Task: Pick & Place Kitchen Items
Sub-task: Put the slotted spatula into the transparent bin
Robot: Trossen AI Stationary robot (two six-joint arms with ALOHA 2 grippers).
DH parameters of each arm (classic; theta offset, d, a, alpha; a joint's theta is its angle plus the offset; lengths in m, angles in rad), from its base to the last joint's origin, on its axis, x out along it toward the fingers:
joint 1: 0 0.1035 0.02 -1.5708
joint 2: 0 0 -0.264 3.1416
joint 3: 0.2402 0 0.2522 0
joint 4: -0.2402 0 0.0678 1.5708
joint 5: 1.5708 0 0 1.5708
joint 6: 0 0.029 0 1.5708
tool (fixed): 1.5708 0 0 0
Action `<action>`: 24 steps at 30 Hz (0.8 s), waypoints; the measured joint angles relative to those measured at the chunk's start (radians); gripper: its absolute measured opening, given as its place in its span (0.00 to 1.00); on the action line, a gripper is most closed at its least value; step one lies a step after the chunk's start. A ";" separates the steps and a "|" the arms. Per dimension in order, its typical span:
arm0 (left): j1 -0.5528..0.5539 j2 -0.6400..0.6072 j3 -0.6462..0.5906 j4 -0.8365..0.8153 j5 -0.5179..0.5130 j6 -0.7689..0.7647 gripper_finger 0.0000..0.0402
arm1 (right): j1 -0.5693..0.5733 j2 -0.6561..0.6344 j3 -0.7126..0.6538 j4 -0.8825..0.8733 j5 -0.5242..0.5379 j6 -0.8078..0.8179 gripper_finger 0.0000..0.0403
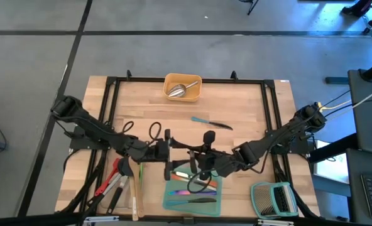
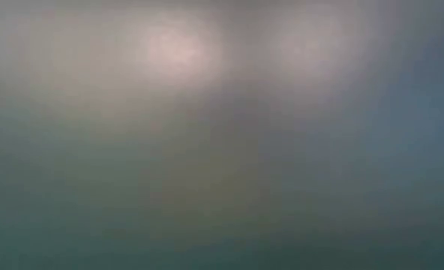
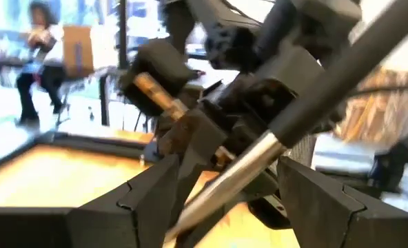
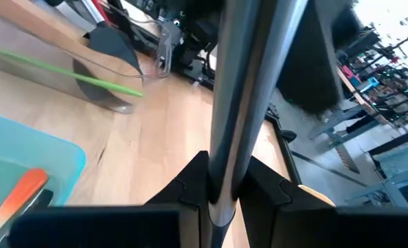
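- High view: the two grippers meet over the middle of the table, the left gripper (image 1: pixel 167 151) just beside the right gripper (image 1: pixel 202 161), with the teal tray (image 1: pixel 173 202) below and to the near side of them.
- Right wrist view: the right gripper (image 4: pixel 218 196) is pinched tight on the steel-handled utensil (image 4: pixel 240 89), whose shaft runs straight forward out of its fingers.
- Left wrist view: the left gripper (image 3: pixel 228 169) stands wide open and grips nothing; the utensil's shaft (image 3: pixel 249 162) slants across the gap between its fingers (image 3: pixel 145 200), touching neither as far as I can tell.
- Judgement: a hand-over looks set up. The left gripper is already astride the shaft, so it needs only to close across that long axis before the right lets go.
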 joint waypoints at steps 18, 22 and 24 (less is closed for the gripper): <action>0.021 -0.065 -0.001 -0.326 0.194 -1.265 0.56 | 0.000 0.012 0.000 -0.014 0.066 -0.030 0.14; 0.085 -0.079 0.001 -0.305 0.321 -1.423 0.53 | 0.001 0.046 0.000 0.042 0.141 -0.115 0.13; 0.107 -0.090 -0.002 -0.302 0.344 -1.409 0.52 | 0.001 0.072 0.000 0.071 0.203 -0.160 0.13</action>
